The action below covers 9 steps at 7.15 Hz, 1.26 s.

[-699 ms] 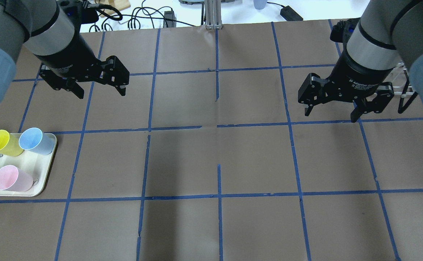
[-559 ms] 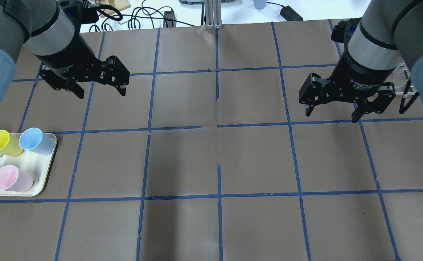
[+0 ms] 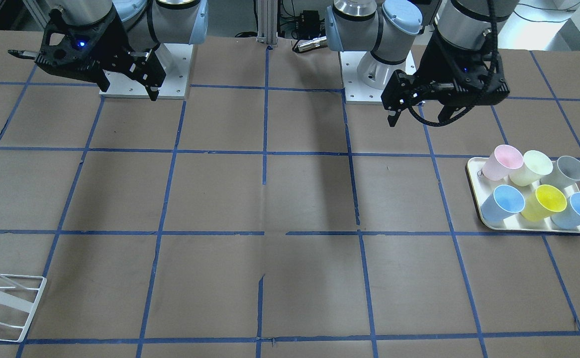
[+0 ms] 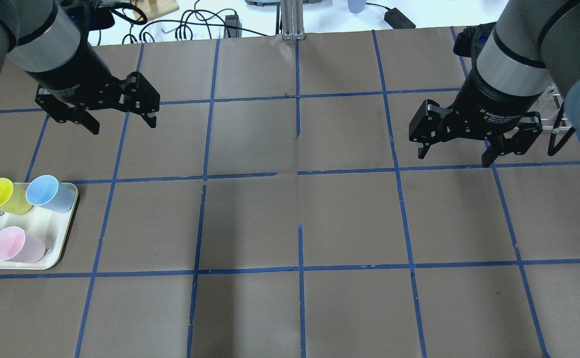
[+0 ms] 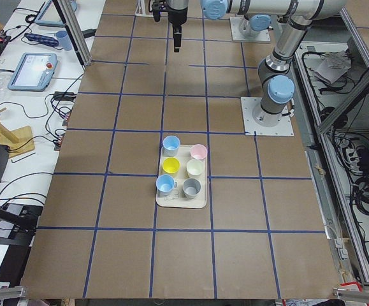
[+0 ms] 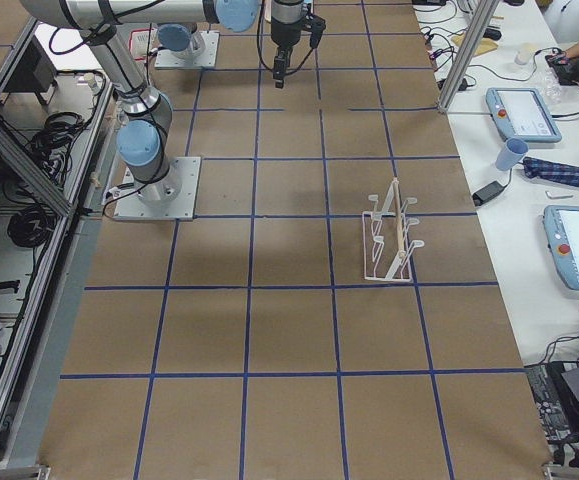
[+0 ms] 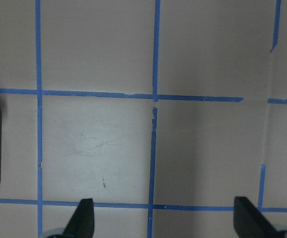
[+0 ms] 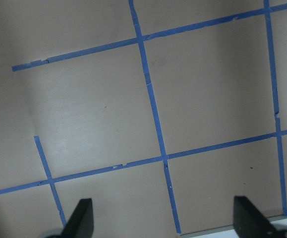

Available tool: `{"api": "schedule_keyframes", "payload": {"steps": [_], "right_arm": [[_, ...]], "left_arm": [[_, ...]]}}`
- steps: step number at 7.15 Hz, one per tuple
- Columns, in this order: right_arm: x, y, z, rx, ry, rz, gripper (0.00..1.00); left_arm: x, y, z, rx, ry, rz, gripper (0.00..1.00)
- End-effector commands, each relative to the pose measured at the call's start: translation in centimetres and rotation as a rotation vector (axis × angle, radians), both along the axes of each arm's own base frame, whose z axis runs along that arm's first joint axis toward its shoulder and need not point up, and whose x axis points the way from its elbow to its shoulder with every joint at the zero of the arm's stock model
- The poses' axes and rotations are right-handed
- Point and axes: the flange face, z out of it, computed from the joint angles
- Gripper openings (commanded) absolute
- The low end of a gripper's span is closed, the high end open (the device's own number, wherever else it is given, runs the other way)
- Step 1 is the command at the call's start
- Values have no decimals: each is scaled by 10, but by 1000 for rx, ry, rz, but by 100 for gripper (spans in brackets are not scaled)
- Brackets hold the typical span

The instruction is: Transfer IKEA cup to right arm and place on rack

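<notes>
Nothing of the job looks done yet, as far as I can judge. The small pale-blue tapered plastic tumbler [image 3: 504, 203] sits mouth-up on the cream rectangular tray [image 3: 533, 227] at the robot's left end of the brown paper-covered table [image 4: 300, 219]. It stands in the tray's far row beside a yellow cup [image 3: 543, 203], with a near-twin blue cup [image 3: 577, 210] on the yellow one's other side. I cannot say which of the two blues is meant. Pink, pale cream and grey cups fill the row nearer the robot. The left arm's black two-finger gripper [image 4: 122, 125] hangs above bare table, about as far out from the robot as the tray and a little toward the centre, its fingers spread wide with nothing between them. Its wrist camera catches only the tray's edge at the left of the view. The right arm's black gripper [image 4: 453, 157] hovers over the right half of the table, also spread apart and empty. The small white wire drying rack [image 6: 391, 240] with its tan wooden peg stands near the table's far right side, with nothing on its prongs. So everything is left: the left gripper has to come down on the tumbler and lift it, pass it mid-table to the right gripper, and the right arm then has to carry it to the rack.
</notes>
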Motion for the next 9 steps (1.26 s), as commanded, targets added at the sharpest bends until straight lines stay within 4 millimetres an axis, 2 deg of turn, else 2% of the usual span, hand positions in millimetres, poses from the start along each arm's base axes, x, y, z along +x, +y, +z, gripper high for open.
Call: {"api": "schedule_keyframes", "payload": {"steps": [1,2,4,5,8,9], "right_arm": [[-1,-1,-1,-2,4,-1,100],[-2,-1,-5,0,7,-5,100],[-1,-1,-7,4,2,-1,100],[0,-1,-8,7,-1,-3,100],[0,-1,-8,9,-4,-7,100],[0,-1,-8,7,-7,-6,100]], "left_arm": [[74,-11,-13,26,-9,-125,100],[116,-13,-26,40,-7,-175,100],[166,-13,-45,47,-8,-429,100],[188,-13,-59,48,-4,-478,100],[273,-1,-127,8,-36,-542,100],[292,1,-146,-4,-49,-557,100]]}}
